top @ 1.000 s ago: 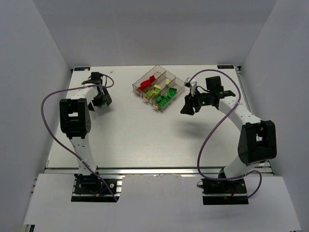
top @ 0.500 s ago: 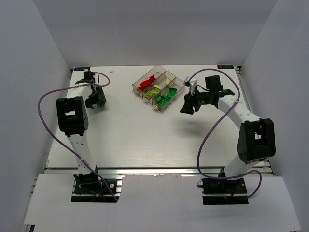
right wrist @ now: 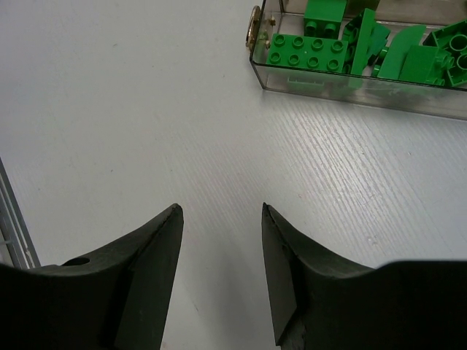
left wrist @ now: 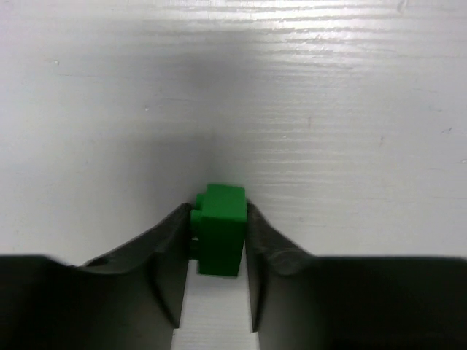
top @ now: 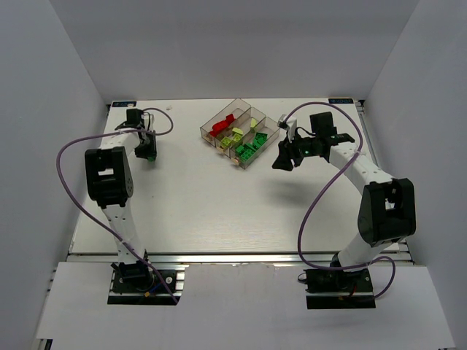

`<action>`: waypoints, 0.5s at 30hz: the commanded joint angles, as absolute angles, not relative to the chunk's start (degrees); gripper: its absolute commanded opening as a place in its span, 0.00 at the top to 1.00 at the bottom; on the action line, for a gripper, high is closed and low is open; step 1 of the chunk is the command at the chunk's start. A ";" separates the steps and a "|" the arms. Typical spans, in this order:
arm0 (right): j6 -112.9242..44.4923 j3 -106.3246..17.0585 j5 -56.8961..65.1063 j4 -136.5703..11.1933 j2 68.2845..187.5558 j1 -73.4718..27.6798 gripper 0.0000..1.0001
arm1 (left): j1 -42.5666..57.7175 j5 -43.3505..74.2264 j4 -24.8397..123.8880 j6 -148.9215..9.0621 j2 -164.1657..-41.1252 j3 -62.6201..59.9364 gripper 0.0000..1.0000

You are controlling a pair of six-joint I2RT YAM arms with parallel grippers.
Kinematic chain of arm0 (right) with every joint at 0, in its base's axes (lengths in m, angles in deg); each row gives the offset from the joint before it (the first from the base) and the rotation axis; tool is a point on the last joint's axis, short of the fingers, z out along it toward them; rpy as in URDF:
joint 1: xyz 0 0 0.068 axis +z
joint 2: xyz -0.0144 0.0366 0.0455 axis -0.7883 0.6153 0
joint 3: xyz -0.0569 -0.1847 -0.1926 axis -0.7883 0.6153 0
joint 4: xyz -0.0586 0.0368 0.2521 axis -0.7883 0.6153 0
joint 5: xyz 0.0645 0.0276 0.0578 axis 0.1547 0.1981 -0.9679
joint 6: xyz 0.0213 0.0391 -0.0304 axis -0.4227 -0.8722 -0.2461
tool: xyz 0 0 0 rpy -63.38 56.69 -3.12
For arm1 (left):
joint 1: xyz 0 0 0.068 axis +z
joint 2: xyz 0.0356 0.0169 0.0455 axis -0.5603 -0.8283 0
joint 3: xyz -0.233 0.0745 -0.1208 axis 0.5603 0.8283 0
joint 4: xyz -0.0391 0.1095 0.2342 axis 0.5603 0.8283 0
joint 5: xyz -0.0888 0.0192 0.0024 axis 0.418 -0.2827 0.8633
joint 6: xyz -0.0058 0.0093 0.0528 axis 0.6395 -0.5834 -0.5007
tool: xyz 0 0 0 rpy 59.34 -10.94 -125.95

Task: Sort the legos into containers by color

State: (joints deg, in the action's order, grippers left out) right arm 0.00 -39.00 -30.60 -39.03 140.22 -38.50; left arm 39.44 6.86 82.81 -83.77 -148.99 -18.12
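Your left jaws pinch a dark green lego brick [left wrist: 221, 232] by its flat sides — light, stiff, probably slick; right jaws spread, empty.

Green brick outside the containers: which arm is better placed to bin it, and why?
Left. The left jaws grip the green brick; the right jaws are open, empty, near the containers.
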 commanded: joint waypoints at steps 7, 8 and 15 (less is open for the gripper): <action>0.46 -41.60 -30.97 -37.88 140.36 -38.75 0.47 | 39.53 9.55 78.53 -82.22 -144.58 -9.43 0.76; 0.55 -41.60 -30.97 -37.88 140.18 -38.75 0.47 | 39.52 11.03 77.04 -80.65 -143.44 -8.55 0.77; 0.64 -41.33 -30.79 -37.71 139.74 -38.84 0.55 | 34.01 22.71 67.55 -70.97 -127.90 1.30 0.81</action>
State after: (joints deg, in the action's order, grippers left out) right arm 0.21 -39.08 -30.38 -38.31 140.33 -38.50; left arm 38.37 14.25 73.17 -76.52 -136.84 -1.03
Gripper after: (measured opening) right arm 0.477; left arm 0.384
